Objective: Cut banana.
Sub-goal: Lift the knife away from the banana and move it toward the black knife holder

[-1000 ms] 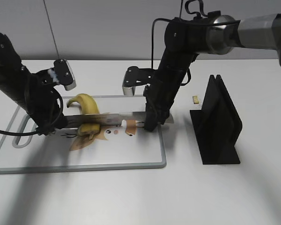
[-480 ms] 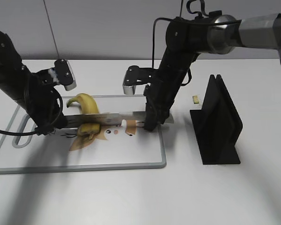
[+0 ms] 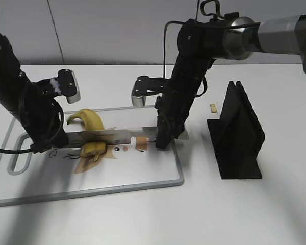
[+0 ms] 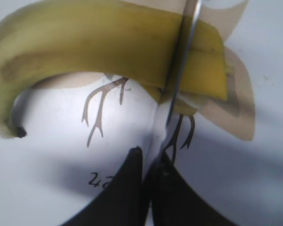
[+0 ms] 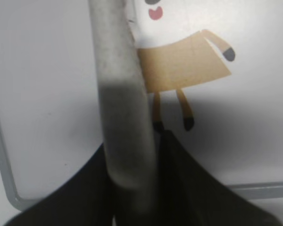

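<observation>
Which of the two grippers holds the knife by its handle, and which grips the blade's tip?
The right gripper holds the knife by its pale handle. The left gripper pinches the blade's tip, beside the banana.

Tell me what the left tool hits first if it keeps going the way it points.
Probably the cutting board right below the left tool; its tips look shut on the knife blade, which crosses the banana ahead. Depth is unclear.

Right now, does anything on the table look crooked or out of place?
Yes. The white cutting board sits askew, its near edge slanting against the table edge. The knife is held at both ends: right gripper on the handle, left gripper on the blade tip, across the banana.
</observation>
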Action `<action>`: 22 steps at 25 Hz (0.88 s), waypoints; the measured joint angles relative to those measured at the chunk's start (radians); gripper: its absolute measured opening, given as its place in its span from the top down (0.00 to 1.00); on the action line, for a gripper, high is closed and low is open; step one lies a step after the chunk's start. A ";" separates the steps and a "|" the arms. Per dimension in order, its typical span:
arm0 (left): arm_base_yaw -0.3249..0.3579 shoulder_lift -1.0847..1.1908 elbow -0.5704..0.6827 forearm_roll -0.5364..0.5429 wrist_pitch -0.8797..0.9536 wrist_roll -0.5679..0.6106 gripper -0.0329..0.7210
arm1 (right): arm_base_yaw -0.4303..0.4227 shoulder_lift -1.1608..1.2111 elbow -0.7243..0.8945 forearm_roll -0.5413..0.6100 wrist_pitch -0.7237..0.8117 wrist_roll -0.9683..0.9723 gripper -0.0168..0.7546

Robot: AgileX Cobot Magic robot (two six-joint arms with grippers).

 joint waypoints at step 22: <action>-0.001 -0.256 0.007 0.034 0.033 -0.006 0.95 | 0.001 -0.192 -0.011 -0.002 0.028 0.004 0.70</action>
